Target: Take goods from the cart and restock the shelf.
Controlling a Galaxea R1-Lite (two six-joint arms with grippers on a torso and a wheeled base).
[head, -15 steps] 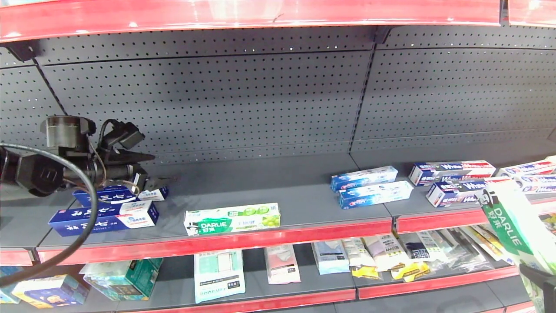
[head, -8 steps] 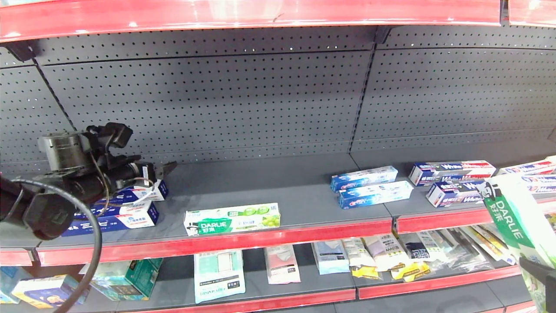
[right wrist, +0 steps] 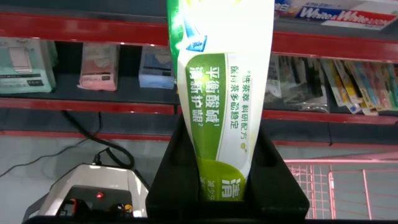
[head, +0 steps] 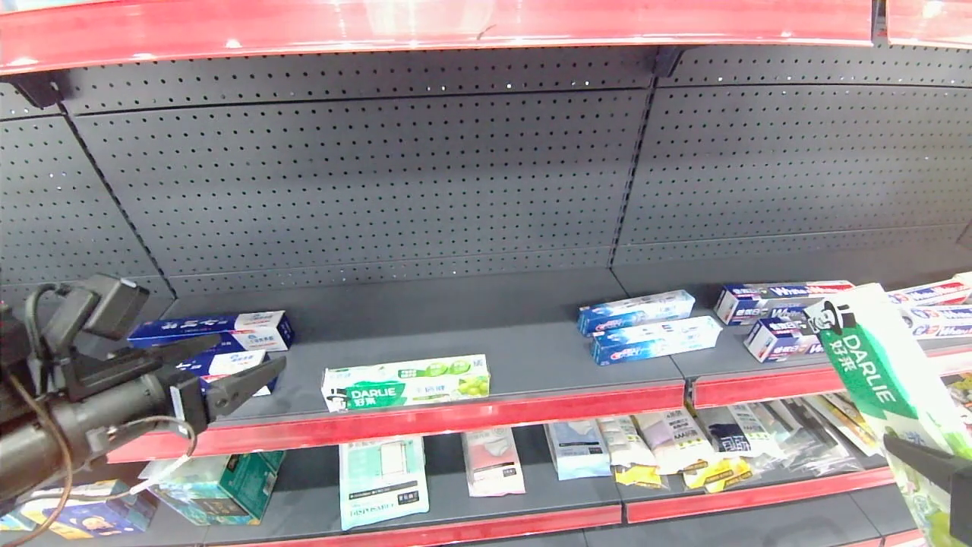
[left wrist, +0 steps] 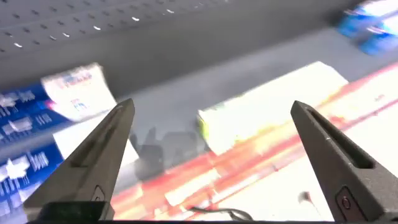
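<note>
The shelf (head: pixel 531 319) carries two dark blue boxes (head: pixel 209 330) at its left end, one behind the other. One lying green box (head: pixel 405 382) sits near the front lip. Two light blue boxes (head: pixel 636 311) lie side by side further right. In the next bay I count at least four white-and-blue boxes (head: pixel 786 295), some partly hidden.

The left end effector (head: pixel 252 352) hangs in front of the dark blue boxes with its two fingers spread wide and nothing between them. The right end effector (right wrist: pixel 225 134) is low at the far right, pinching the held green box (head: pixel 873 372) by its lower end. That box stands up, leaning left, in front of the white-and-blue boxes and off the shelf.

A red edge strip (head: pixel 456 416) runs along the shelf's front. There is bare board between the lying green box and the light blue boxes, and more behind it back to the pegboard wall (head: pixel 380 175).

The left wrist view looks between the spread fingers to the lying green box (left wrist: pixel 267 106) and a dark blue box (left wrist: pixel 56 99). The right wrist view shows the end effector's black walls closed against the held green box (right wrist: pixel 221 68). It also shows packets on the lower shelf (right wrist: pixel 93 102) and a red wire grid (right wrist: pixel 348 186) near the floor.
</note>
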